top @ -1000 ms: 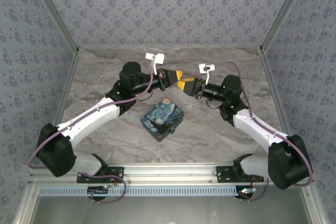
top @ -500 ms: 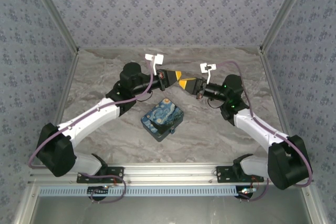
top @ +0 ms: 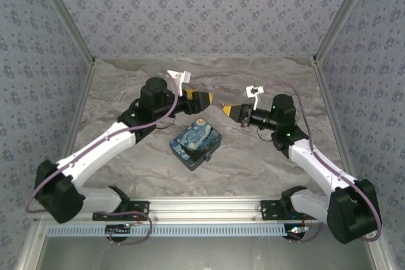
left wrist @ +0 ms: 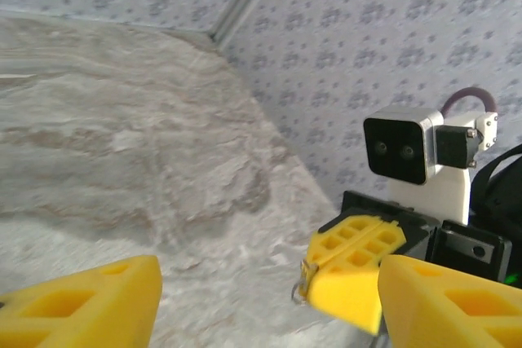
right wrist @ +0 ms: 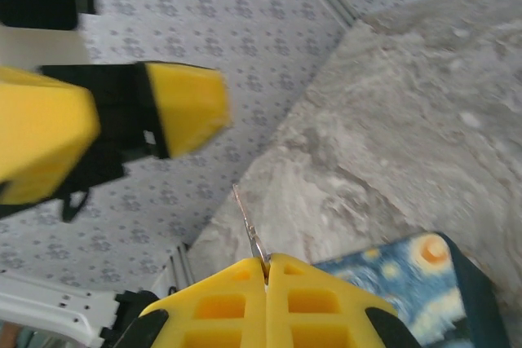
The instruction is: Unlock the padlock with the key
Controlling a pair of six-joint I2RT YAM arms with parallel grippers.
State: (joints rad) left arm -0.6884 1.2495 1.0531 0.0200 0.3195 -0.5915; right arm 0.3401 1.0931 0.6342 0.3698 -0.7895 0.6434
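- Plainly, the left gripper [top: 207, 100] has its yellow fingers [left wrist: 90, 303] spread wide apart.
- At its 3 o'clock, close but not touching, the right gripper [top: 229, 110] faces it tip to tip.
- That right gripper's fingers are pressed tight on the key [right wrist: 247, 227], a thin silvery sliver poking from the seam toward 11 o'clock in its wrist view.
- A starry blue box [top: 196, 143] sits on the marble table [top: 253, 156], at 6 o'clock of both tips.
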